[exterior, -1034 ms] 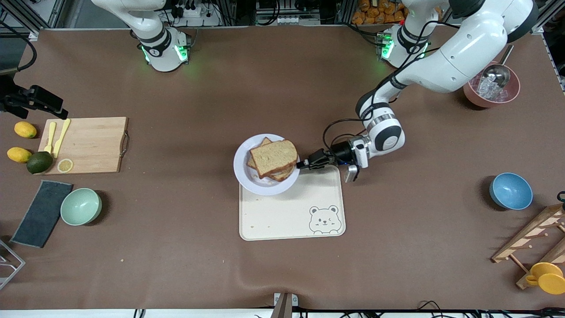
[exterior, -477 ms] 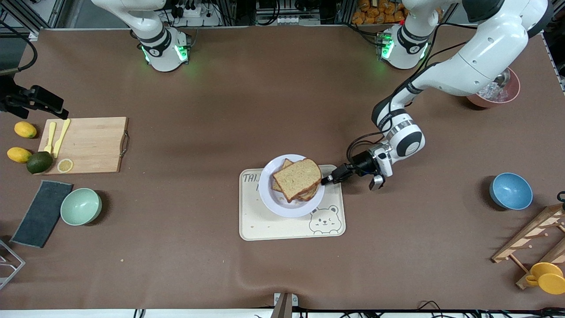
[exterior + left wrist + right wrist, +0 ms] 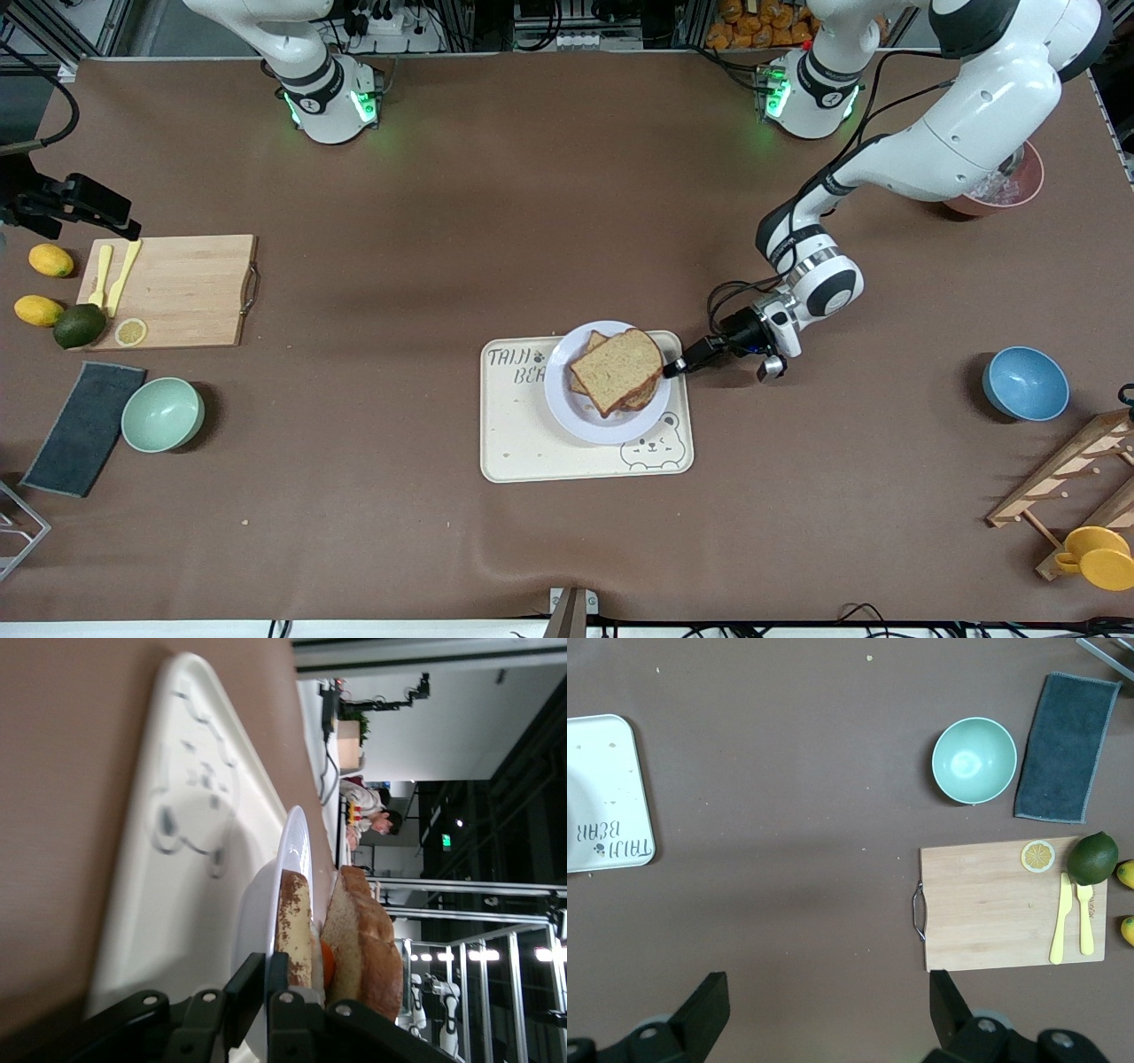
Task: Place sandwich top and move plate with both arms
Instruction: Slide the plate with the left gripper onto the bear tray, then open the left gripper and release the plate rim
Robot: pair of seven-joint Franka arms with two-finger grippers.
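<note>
Since half a second ago the plate has moved further toward the left arm's end of the table and a bit nearer the front camera, uncovering the lettering on the tray. Plate now is held just above the tray, rim reaching the tray's edge at the left arm's end and overlapping the bear drawing. Sandwich top lies on the stack on the plate, corner overhanging the lower slice.

Left gripper low at the plate rim, fingers pinching the rim of the plate; bread stack sits just beside the pinch point.

Right gripper waits up high, fingers spread, over bare table between the tray and the cutting board.

Bare brown table all round the tray; blue bowl well apart toward the left arm's end, green bowl well apart toward the right arm's.
</note>
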